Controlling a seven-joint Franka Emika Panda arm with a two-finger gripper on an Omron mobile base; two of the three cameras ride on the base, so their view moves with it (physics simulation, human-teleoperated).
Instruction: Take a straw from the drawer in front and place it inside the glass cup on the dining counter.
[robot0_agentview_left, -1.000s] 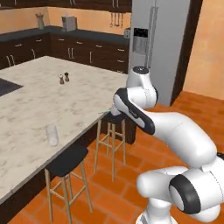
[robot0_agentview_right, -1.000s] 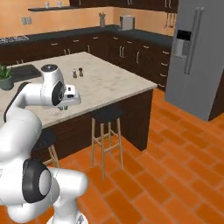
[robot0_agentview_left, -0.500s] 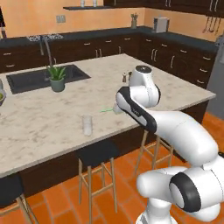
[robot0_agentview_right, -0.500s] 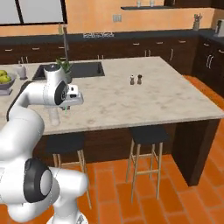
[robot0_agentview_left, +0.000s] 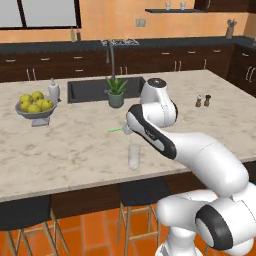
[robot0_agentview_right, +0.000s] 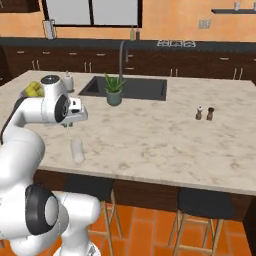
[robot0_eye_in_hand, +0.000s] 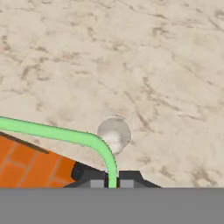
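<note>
Desk: the dining counter (robot0_agentview_left: 75, 145) carries all the things. It is a wide marble slab with a dark sink (robot0_agentview_left: 92, 90) at the far side. The robot stands at its near edge, so the arm can reach over the slab from the front.
Arm: it bends forward over the near part of the desk and holds the hand above the cup, which I judge is the approach for the drop.
Glass cup: the glass cup (robot0_agentview_left: 134, 156) stands upright near the front edge of the desk, away from the other things. In the hand view its round mouth (robot0_eye_in_hand: 114, 134) lies just ahead of the jaws, so the hand looks nearly lined up with it.
Jaws: the gripper (robot0_eye_in_hand: 112, 183) has its jaws pressed together on the end of the straw.
Straw: the straw (robot0_eye_in_hand: 65, 136) is in the jaws – not in the drawer, not yet in the cup. In the left base view it sticks out sideways as a thin green line (robot0_agentview_left: 115, 130), above the desk and higher than the cup's rim. It seems it must be tipped more upright before it goes in.
</note>
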